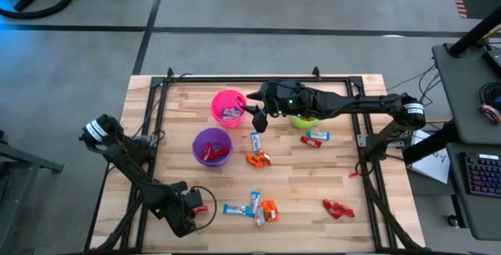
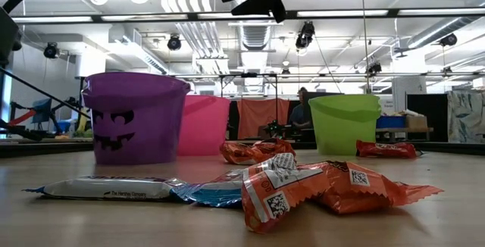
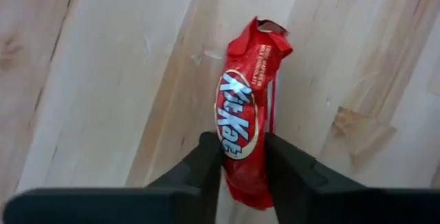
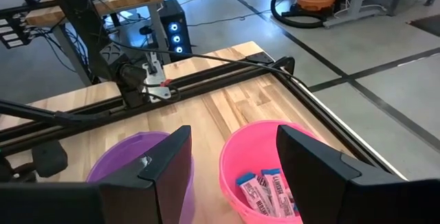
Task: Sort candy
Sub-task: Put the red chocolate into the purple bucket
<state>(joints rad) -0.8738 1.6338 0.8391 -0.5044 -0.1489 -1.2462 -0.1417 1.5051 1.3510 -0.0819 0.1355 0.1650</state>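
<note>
Candy sorting is mid-pick: left gripper (image 3: 242, 157) pinches a red-wrapped sweet (image 3: 249, 107) (lift next); right gripper (image 4: 234, 157) hovers wide above pink cup (image 4: 237, 152).

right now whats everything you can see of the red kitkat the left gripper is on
The red KitKat is a small bar in a shiny, crinkled red wrapper with a white oval logo; its far end looks torn or crimped. It lies flat on the pale wood table near the front left corner. The left gripper has a dark finger pressed against each long side of the wrapper's near half, and the jaws look closed on it. In the high view only a red speck shows at the gripper.
</note>
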